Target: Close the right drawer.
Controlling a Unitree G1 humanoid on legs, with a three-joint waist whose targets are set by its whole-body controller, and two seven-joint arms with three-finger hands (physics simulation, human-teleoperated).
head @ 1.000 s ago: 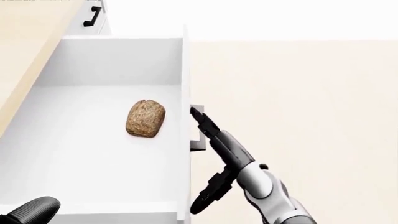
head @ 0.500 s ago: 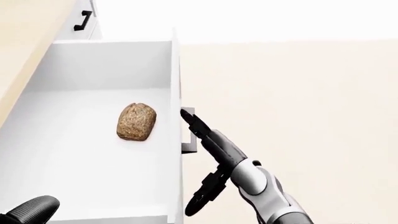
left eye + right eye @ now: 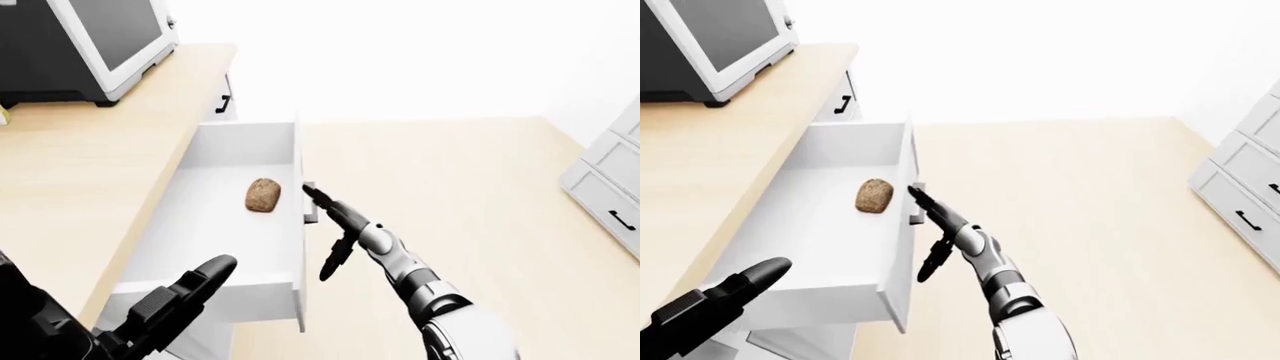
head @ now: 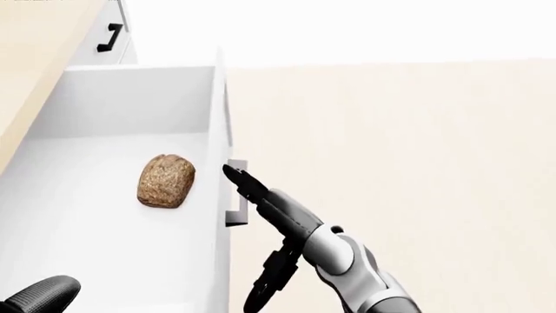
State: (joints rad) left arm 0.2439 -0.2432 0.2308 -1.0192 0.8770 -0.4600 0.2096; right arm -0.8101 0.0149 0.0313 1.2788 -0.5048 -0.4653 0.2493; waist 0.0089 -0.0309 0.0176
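Most of the job's left: drawer (image 3: 240, 247) at frame centre hangs wide open, bread roll (image 4: 166, 180) inside, right hand (image 4: 261, 215) spread-fingered, fingertip touching the handle (image 4: 234, 192).

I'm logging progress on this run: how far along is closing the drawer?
Done: the right hand has reached the drawer front, fingertips at its handle. In hand: pressing there, fingers open. Left: the rest of the push; the drawer stands wide open, the brown lump showing inside.
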